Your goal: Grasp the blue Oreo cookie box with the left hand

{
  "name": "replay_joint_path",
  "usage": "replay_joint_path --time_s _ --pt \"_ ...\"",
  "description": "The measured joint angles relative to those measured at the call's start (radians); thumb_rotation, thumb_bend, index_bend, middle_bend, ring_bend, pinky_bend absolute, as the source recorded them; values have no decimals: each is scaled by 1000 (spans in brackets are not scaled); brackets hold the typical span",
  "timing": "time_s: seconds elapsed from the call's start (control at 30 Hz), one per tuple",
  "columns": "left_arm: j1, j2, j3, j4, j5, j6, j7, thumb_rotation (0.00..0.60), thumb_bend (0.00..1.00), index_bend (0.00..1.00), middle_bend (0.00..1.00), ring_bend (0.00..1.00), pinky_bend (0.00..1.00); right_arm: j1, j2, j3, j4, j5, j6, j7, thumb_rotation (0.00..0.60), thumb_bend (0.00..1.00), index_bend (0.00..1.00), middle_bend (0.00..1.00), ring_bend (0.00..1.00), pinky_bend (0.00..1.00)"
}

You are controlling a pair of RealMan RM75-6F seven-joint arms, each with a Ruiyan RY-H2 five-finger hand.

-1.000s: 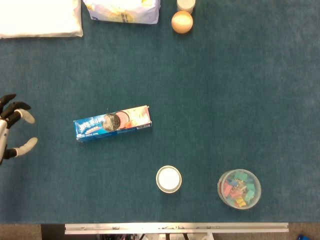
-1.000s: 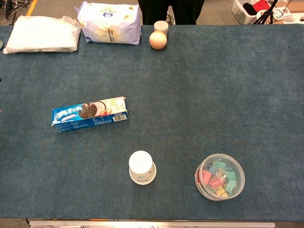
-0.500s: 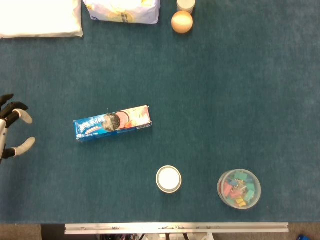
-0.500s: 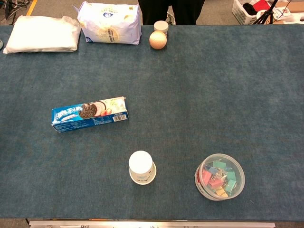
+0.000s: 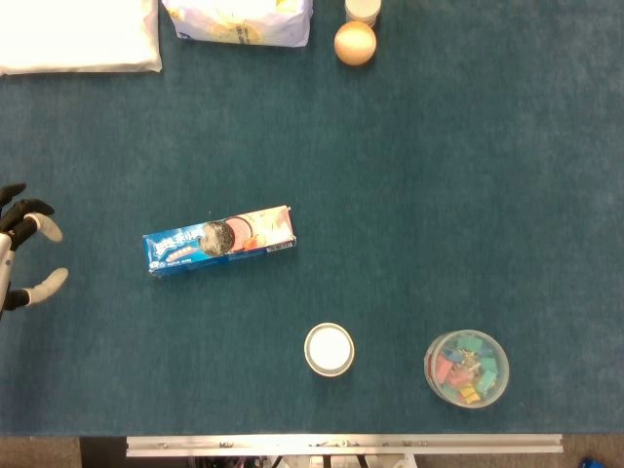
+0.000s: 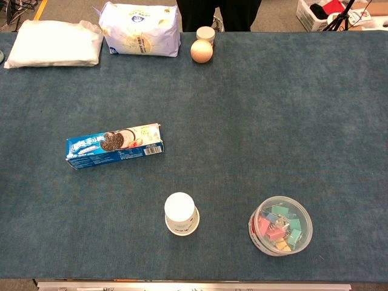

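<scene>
Oreo cookie box, the single blue one, is lying flat at centre left of the frame on the teal table cloth. One white cup is standing lower centre, beside one clear tub holding coloured binder clips. One white bag, one white pillow pack and one wooden ball are sitting along the top edge. Left hand is hovering at the far left edge, fingers spread wide, holding nothing, well apart from the box.
</scene>
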Motion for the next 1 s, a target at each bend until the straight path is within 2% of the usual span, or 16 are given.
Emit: replay_joint_path --time_s 1.0 --pt "8 1 -5 -7 -5 -15 18 600 166 483 344 162 238 4 -5 -1 3 4 -11 -4 600 0 564 489 297 347"
